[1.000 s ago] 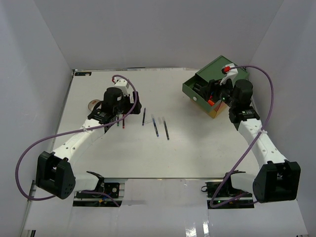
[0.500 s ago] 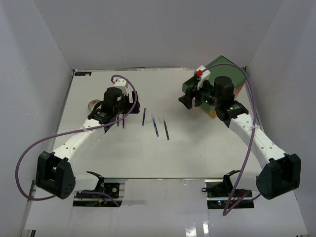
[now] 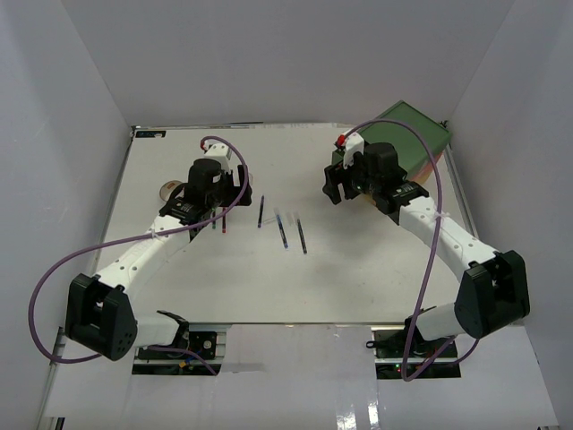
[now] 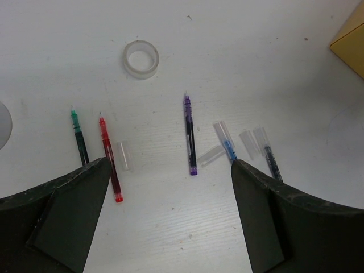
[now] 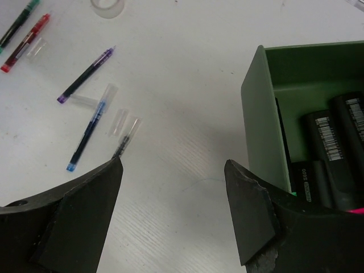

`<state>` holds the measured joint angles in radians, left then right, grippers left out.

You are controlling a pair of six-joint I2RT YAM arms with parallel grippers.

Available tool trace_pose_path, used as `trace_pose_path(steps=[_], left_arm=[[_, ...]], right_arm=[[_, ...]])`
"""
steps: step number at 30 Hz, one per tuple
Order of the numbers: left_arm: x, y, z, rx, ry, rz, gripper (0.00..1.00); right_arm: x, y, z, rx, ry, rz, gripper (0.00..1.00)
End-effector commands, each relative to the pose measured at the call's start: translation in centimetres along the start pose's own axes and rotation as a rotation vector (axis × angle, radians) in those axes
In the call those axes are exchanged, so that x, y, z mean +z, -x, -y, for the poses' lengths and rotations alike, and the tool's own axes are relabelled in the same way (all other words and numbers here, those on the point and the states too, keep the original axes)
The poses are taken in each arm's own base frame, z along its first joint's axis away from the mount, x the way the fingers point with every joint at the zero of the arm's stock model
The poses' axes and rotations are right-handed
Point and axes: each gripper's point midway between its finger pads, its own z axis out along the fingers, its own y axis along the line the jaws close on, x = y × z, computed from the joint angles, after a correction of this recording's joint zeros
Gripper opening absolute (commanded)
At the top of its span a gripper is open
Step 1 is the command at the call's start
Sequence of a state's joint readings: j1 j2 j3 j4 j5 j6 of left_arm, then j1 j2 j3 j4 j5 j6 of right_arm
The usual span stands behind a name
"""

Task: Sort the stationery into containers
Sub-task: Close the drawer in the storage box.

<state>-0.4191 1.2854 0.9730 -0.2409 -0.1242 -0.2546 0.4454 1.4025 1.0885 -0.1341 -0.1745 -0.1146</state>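
Right fingers point(image 5: 77, 224) swung left off the green drawer point(image 5: 259, 133), spread empty like left fingers point(image 4: 62, 219); markers' point(image 5: 321, 136) barcode labels illegible.

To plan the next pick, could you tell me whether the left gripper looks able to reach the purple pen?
Probably yes: the left gripper hangs open near the purple pen, which lies flat with nothing over it; only a clear cap lies near one end.

We see a white table point(image 3: 358, 287) with a faint grain, boxed in by plain pale walls: a back wall point(image 3: 286, 63) on the far side, a left wall point(image 3: 54, 134) and a right wall point(image 3: 533, 107). A small dark strip point(image 3: 150, 133) lies at the table's far left corner. A shiny pale ledge point(image 3: 295, 394) runs along the near side.
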Motion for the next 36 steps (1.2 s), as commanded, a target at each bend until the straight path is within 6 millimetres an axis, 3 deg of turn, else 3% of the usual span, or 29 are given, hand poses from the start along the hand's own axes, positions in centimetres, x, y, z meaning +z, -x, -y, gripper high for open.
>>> trace_pose_path(steps=[1,11,27,36], left_arm=[[0.0,-0.5,-0.4,0.003,0.014,-0.016,0.98],[0.3,-1.0,-0.4,0.006,0.015,-0.031,0.98],[0.4,-1.3,-0.4,0.009,0.015,-0.044,0.98],[0.4,-1.2,-0.4,0.009,0.015,-0.044,0.98]], right_arm=[[-0.7,3.1,2.3,-0.045,-0.110,0.062,0.79],[-2.0,4.0,5.8,-0.050,-0.210,0.085,0.79],[-1.7,2.5,10.7,-0.071,-0.375,0.021,0.80],[-2.2,2.7,11.8,-0.098,-0.433,0.021,0.83]])
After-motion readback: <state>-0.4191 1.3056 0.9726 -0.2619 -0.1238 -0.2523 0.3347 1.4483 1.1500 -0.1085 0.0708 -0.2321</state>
